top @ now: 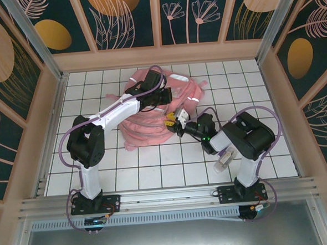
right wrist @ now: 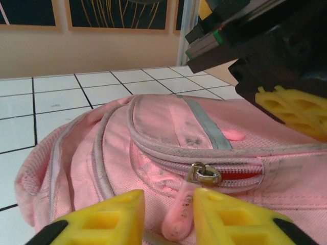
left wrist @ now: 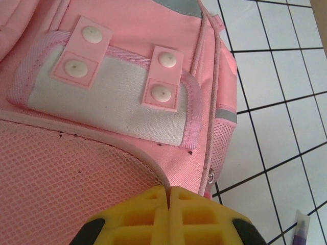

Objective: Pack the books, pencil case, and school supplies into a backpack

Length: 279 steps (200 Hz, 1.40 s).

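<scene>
- On the tiled table (top: 245, 95), towards the far middle, the pink backpack (top: 152, 120) lies flat, and both arms are reaching in over it.
- The right gripper (right wrist: 168, 200) is down low at the front pocket. Its yellow jaws are only narrowly parted, with the pink rubber zip pull (right wrist: 179, 217) between them. There's a gap on one side, so I judge it isn't clamped yet.
- Just above sits the metal slider (right wrist: 203, 173), with a short red slit of opened zip (right wrist: 245, 176) beside it.
- The left gripper (left wrist: 167, 196) has its fingers pressed together with nothing visible between them, poised over the mesh front panel (left wrist: 61, 178). I can't tell whether it touches the fabric.
- This looks like the opening of the bag, which is early in the job.
- To do it well, the jaws should close squarely on the pull, high up near the slider so it can't slip out.
- The pull should then follow the curve of the zip track rather than lifting straight up.
- The left arm should pin the bag down, or the soft fabric will simply drag along.
- A whitish tube (top: 224, 160) waits beside the right arm.
</scene>
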### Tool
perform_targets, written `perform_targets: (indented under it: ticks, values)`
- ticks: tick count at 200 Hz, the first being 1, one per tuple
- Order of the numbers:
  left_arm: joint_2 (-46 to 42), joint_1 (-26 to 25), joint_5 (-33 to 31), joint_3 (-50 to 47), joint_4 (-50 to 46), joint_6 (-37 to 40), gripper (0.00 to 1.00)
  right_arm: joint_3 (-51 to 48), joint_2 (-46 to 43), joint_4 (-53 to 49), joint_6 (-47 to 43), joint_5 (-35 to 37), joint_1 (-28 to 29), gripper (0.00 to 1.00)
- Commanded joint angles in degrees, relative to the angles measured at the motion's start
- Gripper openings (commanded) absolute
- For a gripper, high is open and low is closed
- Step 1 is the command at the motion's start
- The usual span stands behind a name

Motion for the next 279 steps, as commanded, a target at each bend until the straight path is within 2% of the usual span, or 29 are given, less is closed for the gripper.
perform_targets:
  ticks: [1,50,82,86,98,103,133,149,172,192,239,261,279]
  values:
    - [-2.95,0.43,1.54,0.01,6.36,-1.69,0.0,2.47,0.63,-0.02,-0.19,5.35,1.65,0.21]
    - [-3.12,0.67,1.39,-0.03,7.72,-3.03,0.0,3.03,1.08,-3.53,-5.56,5.17,6.41,0.01]
    - [-3.12,0.83,1.37,0.01,8.43,-3.86,0.0,2.71,1.07,-3.48,-5.48,3.35,7.58,0.0]
    - [-3.12,0.78,1.3,0.08,8.43,-3.94,0.0,2.08,0.68,-2.2,-4.2,4.81,7.51,0.05]
    - [-3.41,0.78,1.04,-0.06,8.52,-4.02,0.0,0.2,-0.15,2.53,0.79,9.88,6.98,0.28]
    - [-3.54,0.77,0.95,-0.18,8.6,-4.02,0.0,-0.67,-0.54,4.44,2.78,12.13,6.81,0.32]
    - [-4.17,0.85,0.4,-1.13,9.22,-4.05,0.0,-4.54,-1.79,11.34,5.62,14.61,7.34,0.44]
    - [-3.97,0.8,0.57,-1.13,9.31,-4.36,0.0,-5.03,-0.5,14.68,7.46,19.54,7.88,0.49]
    - [-3.75,0.82,1.22,-1.28,9.8,-5.03,0.0,-3.7,1.36,14.92,9.53,26.91,8.03,0.53]
    - [-3.82,0.85,1.06,-1.24,9.88,-5.05,0.0,-0.82,3.31,11.66,11.91,30.1,8.52,0.54]
    - [-4.03,0.81,0.66,-1.96,11.1,-6.25,0.0,4.16,8.49,5.87,14.27,31.92,9.68,0.54]
    - [-3.9,0.83,0.75,-2.61,12.09,-7.05,0.0,3.92,8.32,5.66,14.38,33.12,9.68,0.49]
    - [-3.73,0.83,0.67,-2.79,12.65,-7.35,0.0,3.59,7.45,4.94,13.3,32.95,10.07,0.42]
